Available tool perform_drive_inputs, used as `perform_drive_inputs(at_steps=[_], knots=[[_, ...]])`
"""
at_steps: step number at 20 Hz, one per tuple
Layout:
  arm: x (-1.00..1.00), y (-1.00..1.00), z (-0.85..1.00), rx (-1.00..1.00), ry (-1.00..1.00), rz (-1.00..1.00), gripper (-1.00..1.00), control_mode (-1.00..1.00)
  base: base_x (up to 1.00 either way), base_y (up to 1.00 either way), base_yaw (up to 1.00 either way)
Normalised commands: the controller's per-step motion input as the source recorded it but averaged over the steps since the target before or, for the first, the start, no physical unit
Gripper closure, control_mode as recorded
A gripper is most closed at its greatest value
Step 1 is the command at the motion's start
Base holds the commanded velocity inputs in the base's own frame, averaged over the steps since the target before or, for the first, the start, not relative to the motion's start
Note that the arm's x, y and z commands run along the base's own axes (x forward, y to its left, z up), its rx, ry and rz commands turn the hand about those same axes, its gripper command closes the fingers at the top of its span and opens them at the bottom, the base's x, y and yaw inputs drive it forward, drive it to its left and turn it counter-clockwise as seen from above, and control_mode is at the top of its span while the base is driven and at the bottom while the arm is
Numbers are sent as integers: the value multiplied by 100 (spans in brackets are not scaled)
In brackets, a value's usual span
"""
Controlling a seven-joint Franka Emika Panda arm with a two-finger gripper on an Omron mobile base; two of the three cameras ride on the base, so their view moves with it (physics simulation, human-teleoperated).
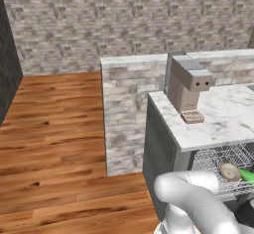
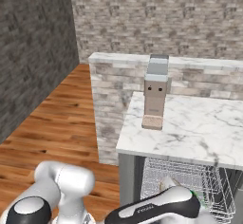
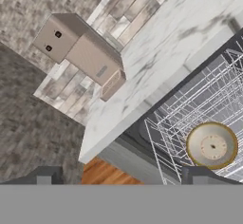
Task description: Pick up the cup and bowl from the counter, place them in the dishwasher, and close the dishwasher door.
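Note:
The tan bowl (image 1: pixel 229 171) lies bottom-up in the silver wire rack (image 1: pixel 223 159) pulled out of the dishwasher under the marbled counter (image 1: pixel 225 119). The bright green cup (image 1: pixel 247 175) lies beside it on the right. In the hand view the bowl (image 3: pixel 212 145) sits in the rack (image 3: pixel 199 104), just above my right fingertip (image 3: pixel 197 173). My gripper (image 3: pixel 121 176) is open and holds nothing, hovering in front of the rack. My arm hides the dishwasher door.
A boxy tan coffee machine (image 1: pixel 188 87) with its square tray stands on the counter's left part. Behind it runs a taller stone-brick ledge (image 1: pixel 129 99). Wooden floor (image 1: pixel 54 144) lies open to the left, up to a brick wall.

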Motion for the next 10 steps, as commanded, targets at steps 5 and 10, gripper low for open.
perform_drive_inputs(at_steps=[5,10], knots=[[-43,35,0,0,-1,0,-100,-100,0,0,0],[-74,10,0,0,-4,0,-100,-100,0,0,0]])
